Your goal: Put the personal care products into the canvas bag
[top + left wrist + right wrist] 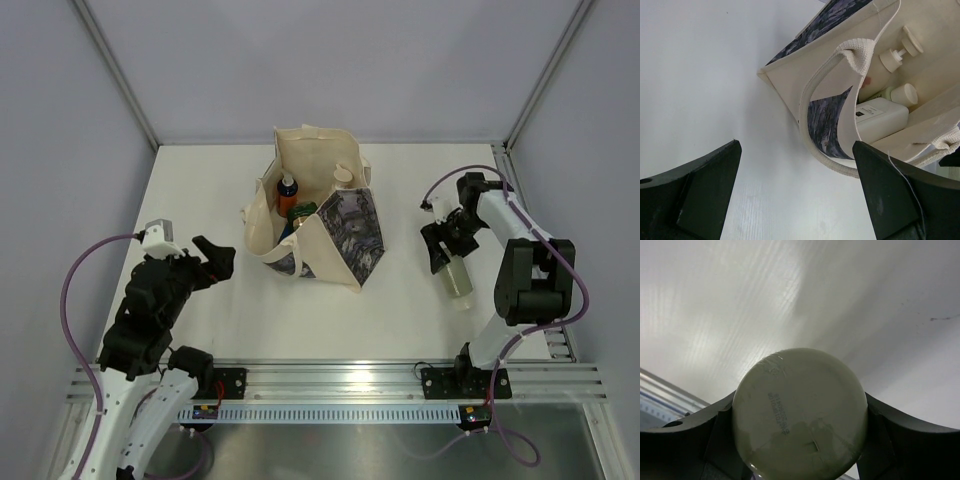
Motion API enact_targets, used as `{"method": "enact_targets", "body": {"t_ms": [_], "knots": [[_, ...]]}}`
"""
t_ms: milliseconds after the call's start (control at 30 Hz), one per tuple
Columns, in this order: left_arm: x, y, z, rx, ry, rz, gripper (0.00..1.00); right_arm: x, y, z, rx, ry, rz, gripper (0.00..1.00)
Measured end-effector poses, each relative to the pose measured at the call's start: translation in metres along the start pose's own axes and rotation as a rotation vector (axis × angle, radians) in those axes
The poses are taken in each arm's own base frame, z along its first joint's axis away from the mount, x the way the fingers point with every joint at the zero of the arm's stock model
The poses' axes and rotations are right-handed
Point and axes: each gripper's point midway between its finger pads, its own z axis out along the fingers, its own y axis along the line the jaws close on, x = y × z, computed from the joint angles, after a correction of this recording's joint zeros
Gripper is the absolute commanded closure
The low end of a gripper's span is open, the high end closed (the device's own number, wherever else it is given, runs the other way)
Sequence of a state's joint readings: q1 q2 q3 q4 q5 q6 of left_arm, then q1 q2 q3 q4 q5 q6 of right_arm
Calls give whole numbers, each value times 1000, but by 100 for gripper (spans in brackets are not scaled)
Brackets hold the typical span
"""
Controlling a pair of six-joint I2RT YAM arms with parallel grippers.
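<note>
The cream canvas bag (330, 225) stands open at the table's middle, with dark prints on its sides. An orange spray bottle (288, 193), a green item (303, 210) and a beige bottle top (344, 175) show inside it. My right gripper (441, 250) is shut on a sage-green bottle (460, 283), right of the bag; its round base (800, 412) fills the right wrist view between my fingers. My left gripper (222, 258) is open and empty, left of the bag. In the left wrist view the bag (790, 75), its handle (812, 125), a pump bottle (895, 57) and a white box (880, 117) show.
Grey walls close off the white table (200, 190) at the back and both sides. An aluminium rail (340, 380) with the arm bases runs along the near edge. The right arm's elbow (535, 280) stands close to the right wall.
</note>
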State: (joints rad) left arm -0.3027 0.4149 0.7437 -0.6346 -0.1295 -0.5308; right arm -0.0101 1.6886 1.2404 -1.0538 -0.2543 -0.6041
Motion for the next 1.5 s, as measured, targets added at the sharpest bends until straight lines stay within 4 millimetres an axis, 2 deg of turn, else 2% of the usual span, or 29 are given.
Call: {"method": "enact_targets", "body": {"t_ms": [67, 167, 400, 633, 767, 867, 967, 1167, 1333, 1400, 1500], "knots": [[0, -1, 0, 2, 1, -4, 1, -3, 3, 0, -58, -5, 30, 100], [1, -2, 0, 7, 4, -11, 1, -18, 0, -12, -142, -59, 85, 100], [1, -4, 0, 15, 9, -25, 1, -81, -17, -74, -279, -345, 144, 100], [-1, -7, 4, 9, 26, -26, 1, -130, 4, -129, -443, -534, 130, 100], [-6, -10, 7, 4, 36, -23, 1, -162, 20, -174, -478, -655, 63, 100], [-12, -13, 9, 3, 37, -14, 1, -182, 44, -205, -520, -725, 16, 100], [-17, -16, 10, 2, 37, -5, 1, -201, 78, -227, -572, -768, -50, 100], [-20, -18, 11, 3, 36, 2, 1, -241, 170, -264, -700, -835, -213, 100], [-20, -18, 11, 3, 37, 2, 1, -266, 244, -296, -794, -908, -331, 100], [-20, -18, 11, 3, 38, 3, 1, -278, 269, -309, -805, -960, -383, 100], [-19, -17, 10, 2, 41, 3, 1, -294, 292, -312, -800, -1013, -430, 100]]}}
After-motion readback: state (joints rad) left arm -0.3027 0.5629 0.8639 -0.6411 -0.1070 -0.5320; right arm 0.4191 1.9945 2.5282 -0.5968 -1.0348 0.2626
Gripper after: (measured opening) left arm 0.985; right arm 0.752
